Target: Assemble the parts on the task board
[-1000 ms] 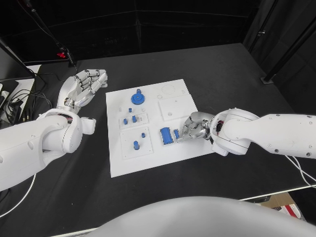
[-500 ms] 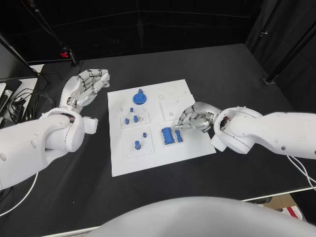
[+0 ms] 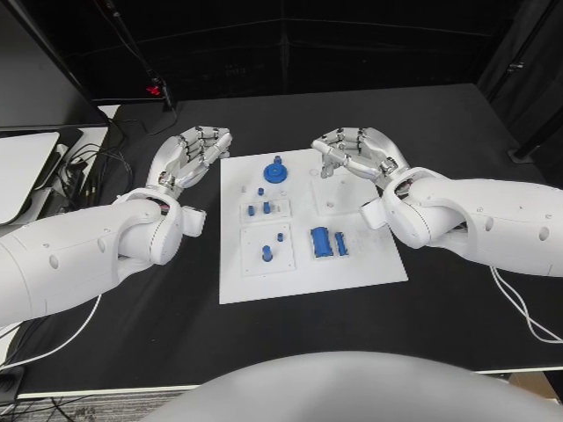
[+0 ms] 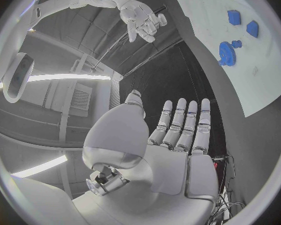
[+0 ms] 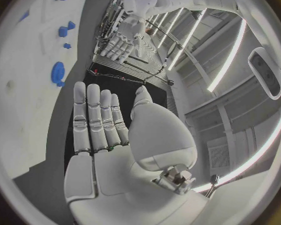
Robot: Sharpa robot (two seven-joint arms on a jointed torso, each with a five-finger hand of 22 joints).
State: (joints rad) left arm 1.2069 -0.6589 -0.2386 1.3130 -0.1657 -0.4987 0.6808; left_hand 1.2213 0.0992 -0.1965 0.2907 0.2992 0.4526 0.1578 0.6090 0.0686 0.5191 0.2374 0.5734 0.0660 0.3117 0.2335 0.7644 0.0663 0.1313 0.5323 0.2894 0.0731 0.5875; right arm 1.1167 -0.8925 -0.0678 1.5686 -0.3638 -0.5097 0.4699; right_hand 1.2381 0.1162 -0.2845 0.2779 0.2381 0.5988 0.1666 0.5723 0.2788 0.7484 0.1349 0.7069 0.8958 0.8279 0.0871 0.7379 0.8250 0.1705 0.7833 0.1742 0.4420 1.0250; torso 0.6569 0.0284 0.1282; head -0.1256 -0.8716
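Left hand (image 3: 193, 154) flat and open beside the task board's (image 3: 358, 272) left edge, over the black worktop (image 3: 129, 325), fingers straight and close together, holding nothing; same in the left wrist view (image 4: 172, 135), palm bare.

On the board, going left to right: two small blue parts (image 3: 260, 209) sitting in the upper left inset plate, another two (image 3: 272, 246) in the lower left plate, one above the other. Blue gear (image 3: 275, 170) with a small knob just above it near the board's far edge. Larger blue block (image 3: 319, 242) and a narrower blue piece (image 3: 340, 243) side by side, right of the lower plate. White inset plate (image 3: 332, 195) in the upper right part looks bare of blue parts.

Judging by this, partly along: several parts appear seated in their plates, while the block and narrow piece seem to lie loose, and the upper right plate and the faint round recess beside the gear seem unfilled. Cannot tell for certain which parts are fully pressed home.

Right hand (image 3: 354, 149) open over the board's far right corner, fingers loosely bent and spread, nothing in it; in the right wrist view (image 5: 109, 130) fingers straight, palm clear.

Hard to read: the far right corner of the board, covered by the right hand. Seating depth of the small parts too fine to judge. In the wrist views the board is bent at the rim, blue parts mere blobs.
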